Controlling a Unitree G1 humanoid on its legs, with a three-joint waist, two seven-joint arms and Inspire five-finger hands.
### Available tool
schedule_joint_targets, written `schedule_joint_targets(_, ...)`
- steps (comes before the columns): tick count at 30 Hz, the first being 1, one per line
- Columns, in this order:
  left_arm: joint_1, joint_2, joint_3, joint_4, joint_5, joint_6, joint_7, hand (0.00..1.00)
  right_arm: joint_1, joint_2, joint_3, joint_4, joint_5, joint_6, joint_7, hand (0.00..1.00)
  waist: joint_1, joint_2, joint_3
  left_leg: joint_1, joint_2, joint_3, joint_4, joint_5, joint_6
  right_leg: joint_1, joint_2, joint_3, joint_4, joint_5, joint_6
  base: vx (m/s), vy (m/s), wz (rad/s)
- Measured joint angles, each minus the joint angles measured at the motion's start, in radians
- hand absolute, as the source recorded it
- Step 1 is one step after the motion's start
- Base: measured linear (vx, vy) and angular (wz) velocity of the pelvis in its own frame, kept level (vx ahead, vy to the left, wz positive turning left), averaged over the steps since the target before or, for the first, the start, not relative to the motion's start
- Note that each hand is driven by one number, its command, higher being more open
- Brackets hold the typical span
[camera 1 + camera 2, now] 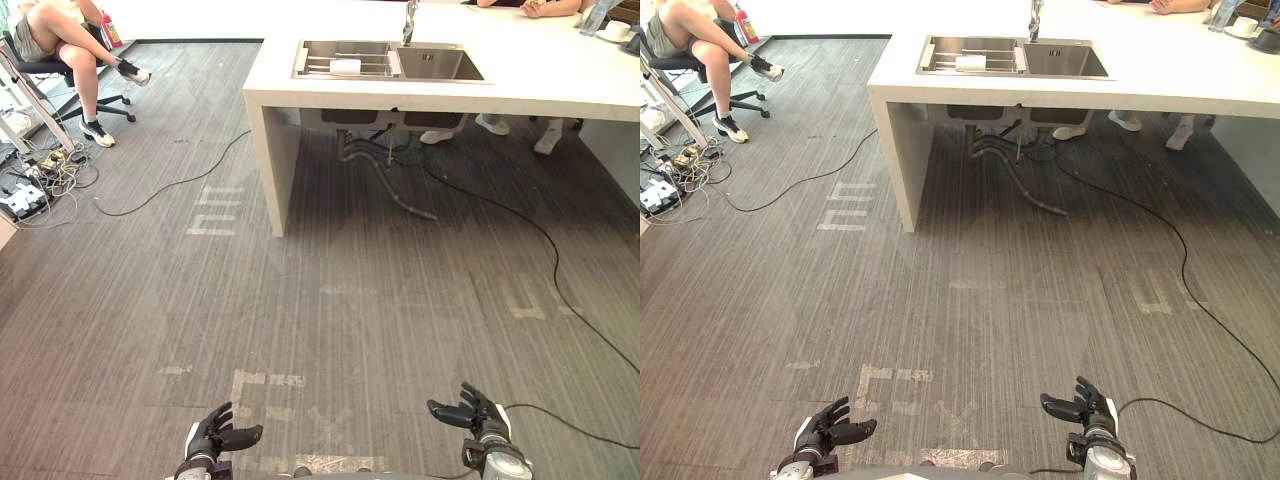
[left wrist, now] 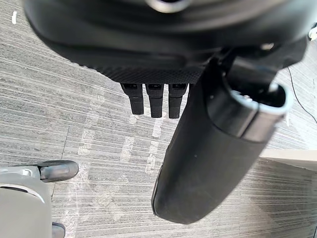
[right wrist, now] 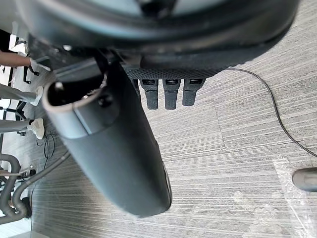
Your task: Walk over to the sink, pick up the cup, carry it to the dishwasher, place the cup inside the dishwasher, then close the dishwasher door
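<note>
Our dark left hand (image 1: 213, 436) and dark right hand (image 1: 472, 411) low over the grey striped floor (image 1: 350, 260), fingers loosely apart, both empty, we see the small white cup (image 1: 345, 66) well ahead, in the left basin of the stainless steel sink (image 1: 440, 64) set in the white counter (image 1: 560, 85).

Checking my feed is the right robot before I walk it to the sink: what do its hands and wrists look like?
Both the left hand and right hand are black, with slim segmented fingers and a thick, smooth, rounded thumb. The palm is finely textured. Silver-grey cuffs sit at the wrists, and each hand shows a white patch along its outer edge.
</note>
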Motion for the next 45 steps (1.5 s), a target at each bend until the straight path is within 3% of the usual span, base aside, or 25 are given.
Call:
schedule_joint_targets(27, 0.023, -0.017, -0.013, -0.052, -0.001, 0.000, 0.013, 0.90, -0.008, 0.009, -0.007, 0.041, 0.020, 0.001, -0.002, 0.90, 0.003, 0.013, -0.011, 0.001, 0.001, 0.036, -0.026, 0.002, 0.005, -0.012, 0.005, 0.022, -0.024, 0.012, -0.012, 0.00, -0.002, -0.02)
schedule_joint_targets(29, 0.033, -0.019, -0.026, -0.084, -0.004, 0.000, 0.013, 0.90, -0.019, 0.007, -0.008, 0.037, 0.040, 0.001, -0.005, 0.90, 0.005, 0.018, -0.006, -0.022, 0.003, 0.046, -0.007, -0.017, 0.019, -0.040, 0.005, 0.027, -0.001, 0.004, -0.010, -0.02, 0.008, -0.15)
schedule_joint_targets(31, 0.036, -0.022, -0.045, -0.132, -0.016, 0.000, 0.013, 0.90, -0.047, 0.005, -0.012, 0.034, 0.048, 0.002, -0.013, 0.90, 0.007, 0.018, 0.032, -0.060, 0.006, 0.068, 0.084, -0.081, 0.050, -0.129, -0.019, 0.026, 0.200, -0.107, 0.031, -0.02, 0.006, -0.14)
schedule_joint_targets(33, 0.037, -0.022, -0.065, -0.139, -0.026, 0.000, 0.013, 0.90, -0.050, 0.001, -0.011, 0.032, 0.049, 0.003, -0.018, 0.90, 0.011, 0.018, 0.047, -0.056, 0.004, 0.081, 0.123, -0.124, 0.069, -0.200, -0.048, -0.017, 0.385, -0.148, 0.062, 0.00, 0.023, -0.19)
schedule_joint_targets(35, 0.042, -0.011, -0.084, -0.139, -0.030, 0.000, 0.015, 0.90, -0.051, 0.000, 0.015, 0.029, 0.049, 0.007, -0.019, 0.90, 0.006, 0.015, 0.061, -0.030, 0.004, 0.087, 0.153, -0.163, 0.080, -0.337, -0.117, -0.117, 0.687, -0.159, 0.039, 0.12, 0.033, -0.15)
schedule_joint_targets(37, 0.038, -0.009, -0.087, -0.140, -0.039, 0.001, 0.019, 0.90, -0.052, -0.002, 0.023, 0.029, 0.049, 0.010, -0.019, 0.90, 0.005, 0.020, 0.075, 0.001, 0.015, 0.087, 0.157, -0.181, 0.080, -0.371, -0.145, -0.174, 0.716, -0.193, 0.017, 0.24, 0.001, -0.05)
schedule_joint_targets(38, 0.033, -0.005, -0.093, -0.145, -0.042, 0.001, 0.028, 0.90, -0.055, -0.004, 0.026, 0.029, 0.049, 0.011, -0.018, 0.90, 0.002, 0.027, 0.080, 0.014, 0.035, 0.086, 0.161, -0.190, 0.061, -0.404, -0.149, -0.212, 0.675, -0.198, 0.010, 0.37, -0.046, 0.02)
schedule_joint_targets(40, 0.011, -0.001, -0.093, -0.151, -0.061, 0.001, 0.034, 0.90, -0.066, -0.019, 0.047, 0.029, 0.049, 0.011, -0.019, 0.90, -0.010, 0.044, 0.101, 0.041, 0.079, 0.069, 0.156, -0.203, 0.041, -0.443, -0.126, -0.253, 0.544, -0.181, 0.013, 0.39, -0.092, 0.23)
schedule_joint_targets(41, -0.013, 0.002, -0.093, -0.152, -0.070, 0.001, 0.034, 0.90, -0.080, -0.033, 0.057, 0.029, 0.049, 0.011, -0.018, 0.90, -0.026, 0.056, 0.124, 0.066, 0.109, 0.050, 0.136, -0.201, 0.022, -0.464, -0.104, -0.262, 0.421, -0.127, 0.015, 0.45, -0.153, 0.47)
schedule_joint_targets(42, -0.034, 0.006, -0.093, -0.152, -0.071, 0.000, 0.035, 0.90, -0.085, -0.043, 0.061, 0.025, 0.049, 0.011, -0.020, 0.90, -0.033, 0.052, 0.127, 0.087, 0.120, 0.035, 0.112, -0.198, -0.001, -0.478, -0.091, -0.250, 0.272, -0.031, 0.019, 0.47, -0.182, 0.49)
schedule_joint_targets(43, -0.042, 0.008, -0.094, -0.151, -0.071, 0.000, 0.035, 0.90, -0.085, -0.048, 0.061, 0.022, 0.050, 0.011, -0.021, 0.90, -0.034, 0.045, 0.127, 0.103, 0.120, 0.030, 0.103, -0.203, -0.015, -0.486, -0.091, -0.233, 0.218, 0.013, 0.016, 0.52, -0.237, 0.46)
schedule_joint_targets(44, -0.049, 0.012, -0.097, -0.150, -0.071, -0.002, 0.035, 0.90, -0.080, -0.054, 0.061, 0.020, 0.050, 0.011, -0.024, 0.90, -0.037, 0.026, 0.125, 0.139, 0.120, 0.016, 0.104, -0.229, -0.054, -0.498, -0.100, -0.182, 0.203, 0.076, -0.002, 0.68, -0.374, 0.51)
schedule_joint_targets(45, -0.053, 0.010, -0.097, -0.146, -0.071, -0.002, 0.036, 0.90, -0.078, -0.054, 0.063, 0.021, 0.050, 0.011, -0.026, 0.90, -0.047, 0.022, 0.125, 0.152, 0.137, -0.005, 0.152, -0.242, -0.072, -0.507, -0.109, -0.173, 0.298, 0.148, -0.062, 0.58, -0.326, 0.53)
